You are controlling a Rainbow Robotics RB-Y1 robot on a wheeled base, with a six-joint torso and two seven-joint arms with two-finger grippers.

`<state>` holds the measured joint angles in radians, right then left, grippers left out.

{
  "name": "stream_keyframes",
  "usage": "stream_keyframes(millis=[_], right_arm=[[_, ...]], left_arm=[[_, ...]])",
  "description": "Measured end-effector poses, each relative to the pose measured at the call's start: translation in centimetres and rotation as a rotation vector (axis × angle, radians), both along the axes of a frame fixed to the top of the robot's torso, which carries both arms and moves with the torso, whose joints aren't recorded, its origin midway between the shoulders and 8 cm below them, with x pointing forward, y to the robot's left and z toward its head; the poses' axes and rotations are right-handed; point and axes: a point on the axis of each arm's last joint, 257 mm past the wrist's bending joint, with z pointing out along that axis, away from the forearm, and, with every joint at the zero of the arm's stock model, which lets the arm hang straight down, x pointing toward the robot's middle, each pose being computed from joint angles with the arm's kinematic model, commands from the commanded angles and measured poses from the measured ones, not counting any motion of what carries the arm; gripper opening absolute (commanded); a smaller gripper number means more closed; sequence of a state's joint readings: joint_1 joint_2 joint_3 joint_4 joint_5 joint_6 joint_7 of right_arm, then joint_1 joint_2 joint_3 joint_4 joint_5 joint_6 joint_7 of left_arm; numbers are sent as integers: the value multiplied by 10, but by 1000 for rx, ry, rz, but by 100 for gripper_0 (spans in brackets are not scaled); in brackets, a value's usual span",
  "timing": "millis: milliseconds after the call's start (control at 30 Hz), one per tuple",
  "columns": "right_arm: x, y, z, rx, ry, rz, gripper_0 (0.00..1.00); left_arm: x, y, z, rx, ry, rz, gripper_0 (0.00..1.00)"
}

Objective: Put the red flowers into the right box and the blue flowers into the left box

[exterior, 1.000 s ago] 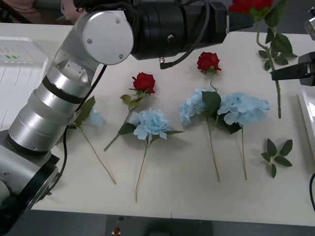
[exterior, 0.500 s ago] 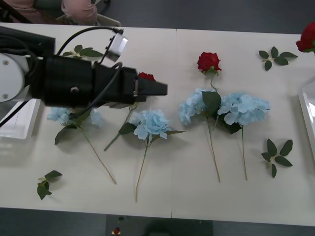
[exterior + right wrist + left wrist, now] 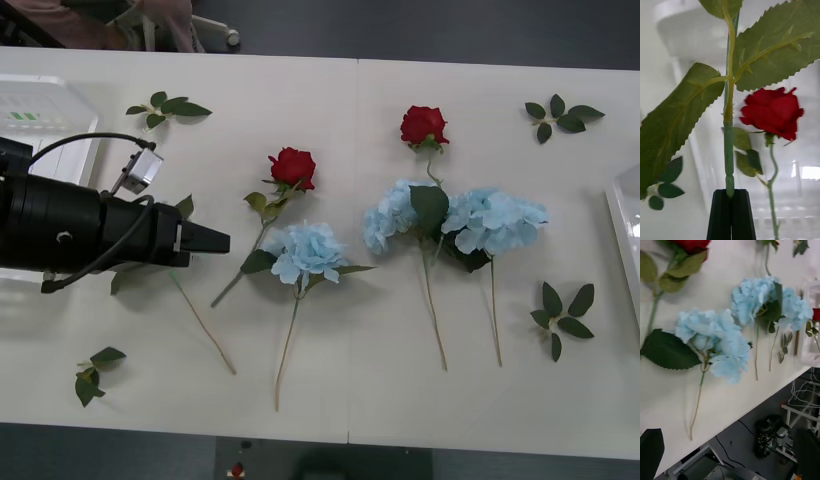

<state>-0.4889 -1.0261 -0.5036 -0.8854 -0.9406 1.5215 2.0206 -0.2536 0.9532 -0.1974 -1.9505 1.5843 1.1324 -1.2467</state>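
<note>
Right wrist view has a red rose (image 3: 772,114) lying head up-frame beyond the right end effector (image 3: 731,213), whose black fingers are pinched shut on the cut end of another green stem (image 3: 729,150); gripping at the tip lets the leafy length dangle free, presumably so it can be lowered into the right box (image 3: 628,240), whose white rim sits at the right edge of the front view. Two more red roses (image 3: 292,167) and (image 3: 424,125) lie flat on the worktop (image 3: 330,390) in the upper middle of that frame, heads up-frame. Pale-blue hydrangeas lie among them: one (image 3: 308,251) at centre, a pair (image 3: 495,220) to its right. The left end effector (image 3: 205,240) hovers at mid-left with its fingers spread apart, empty, probably lining up on a blue stem. The left box (image 3: 40,120) waits at the upper left. Loose leaf sprigs (image 3: 565,320) are scattered about.
</note>
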Motion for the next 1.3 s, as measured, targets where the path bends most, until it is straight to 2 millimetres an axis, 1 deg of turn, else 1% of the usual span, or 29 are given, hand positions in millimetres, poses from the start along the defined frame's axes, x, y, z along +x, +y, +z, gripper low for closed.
stream_keyframes(millis=[133,200,300,333,367,400,433,467,500,567,667,733,767,833,900,967,1033,1167,1233,1300], right_arm=[[-6,-17,-21,-39,37,-44,0],[-11,-20,-32,-45,66,-52,0],[-19,-23,-41,-50,86,-61,0],[-21,-27,-44,-57,85,-69,3],[-23,-31,-46,-65,82,-77,12],[-25,-34,-49,-72,83,-84,44],[-28,-37,-52,-75,87,-90,79],[-31,-39,-55,-79,91,-94,91],[-33,-42,-57,-84,91,-99,100],[-35,-47,-59,-95,88,-109,100],[-36,-48,-61,-97,89,-111,100],[-34,-43,-59,-86,86,-103,100],[-33,-38,-57,-72,84,-91,100],[-29,-19,-51,-29,78,-48,100],[-22,1,-42,7,65,3,100],[-15,27,-34,53,49,70,100],[-11,52,-28,95,44,135,100],[-9,94,-20,147,52,246,100],[-8,112,-17,170,64,265,100],[-6,137,-16,215,68,278,100]], left_arm=[[18,38,-22,75,18,83,100],[23,54,-30,86,46,126,100],[31,76,-43,89,92,191,100],[33,81,-46,89,107,212,100],[35,86,-49,88,118,227,100],[36,91,-53,91,128,243,100],[38,97,-56,97,134,257,100],[40,103,-60,107,137,270,100],[41,109,-63,117,140,283,100],[45,120,-70,141,142,305,100],[51,132,-82,187,150,322,100],[56,137,-92,227,162,324,100],[59,139,-96,248,167,326,100],[65,143,-103,283,175,326,100],[72,145,-105,302,178,330,100],[81,144,-105,303,177,346,100],[89,141,-105,291,178,362,100],[98,133,-111,282,172,376,100],[100,130,-116,297,161,373,100],[102,128,-121,318,150,369,100]])
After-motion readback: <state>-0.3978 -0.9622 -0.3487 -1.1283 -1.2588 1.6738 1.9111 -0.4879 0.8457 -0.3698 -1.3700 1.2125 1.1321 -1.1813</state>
